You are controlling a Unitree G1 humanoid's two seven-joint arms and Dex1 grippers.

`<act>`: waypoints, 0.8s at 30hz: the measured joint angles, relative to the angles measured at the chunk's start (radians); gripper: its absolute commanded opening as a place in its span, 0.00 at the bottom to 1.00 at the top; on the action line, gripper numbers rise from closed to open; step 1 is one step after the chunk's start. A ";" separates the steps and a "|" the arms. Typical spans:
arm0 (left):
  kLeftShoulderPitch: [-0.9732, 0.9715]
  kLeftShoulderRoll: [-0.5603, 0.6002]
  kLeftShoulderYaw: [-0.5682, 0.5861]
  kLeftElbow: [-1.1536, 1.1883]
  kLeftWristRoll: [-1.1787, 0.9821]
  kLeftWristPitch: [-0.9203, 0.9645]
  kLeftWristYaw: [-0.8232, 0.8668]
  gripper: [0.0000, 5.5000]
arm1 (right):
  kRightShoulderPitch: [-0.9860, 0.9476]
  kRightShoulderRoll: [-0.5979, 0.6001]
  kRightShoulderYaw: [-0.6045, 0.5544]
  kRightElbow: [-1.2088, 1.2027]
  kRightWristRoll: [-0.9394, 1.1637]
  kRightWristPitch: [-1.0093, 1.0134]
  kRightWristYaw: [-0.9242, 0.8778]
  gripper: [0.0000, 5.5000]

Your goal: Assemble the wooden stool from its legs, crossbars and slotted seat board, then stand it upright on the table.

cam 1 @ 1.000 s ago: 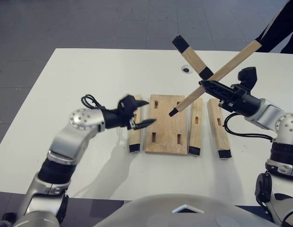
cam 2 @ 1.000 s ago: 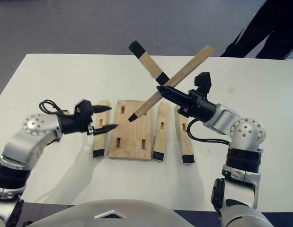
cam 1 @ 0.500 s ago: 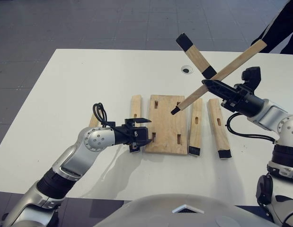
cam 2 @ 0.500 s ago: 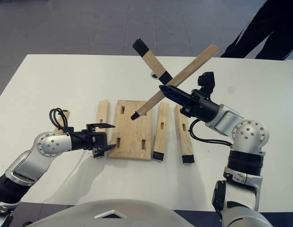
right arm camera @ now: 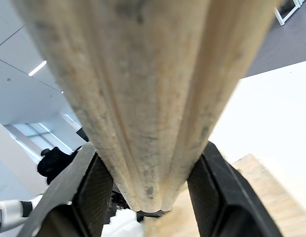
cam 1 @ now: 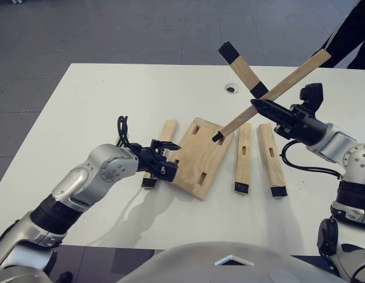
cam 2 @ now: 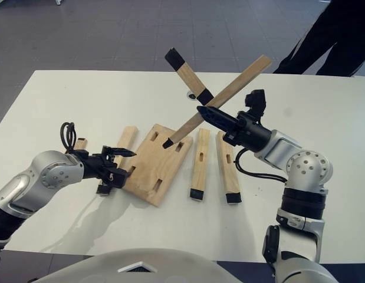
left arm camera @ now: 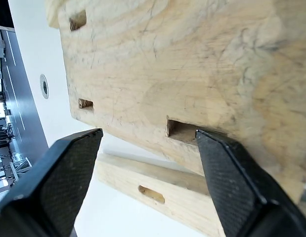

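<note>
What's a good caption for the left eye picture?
Left gripper at the edge of the board, right gripper holding crossed legs above.

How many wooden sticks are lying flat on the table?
4: a stick mostly hidden behind the left arm, one leg left of the seat board, two legs right of it.

Bright, even overhead light casts soft shadows on the table (cam 1: 99, 94).

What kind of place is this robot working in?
Probably an indoor robotics lab or test hall: a plain white table with a cable hole stands on a wide grey tiled floor.
</note>
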 measured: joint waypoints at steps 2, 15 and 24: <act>-0.021 0.014 0.009 0.051 0.000 -0.032 -0.008 0.64 | 0.000 -0.002 0.030 -0.007 -0.064 -0.045 0.001 0.37; -0.059 -0.070 0.029 0.108 0.016 -0.023 -0.014 0.64 | 0.012 -0.032 0.205 0.025 -0.322 -0.184 0.076 0.37; -0.046 -0.081 0.042 0.103 0.011 -0.006 -0.016 0.64 | 0.041 -0.042 0.212 0.010 -0.362 -0.194 0.084 0.37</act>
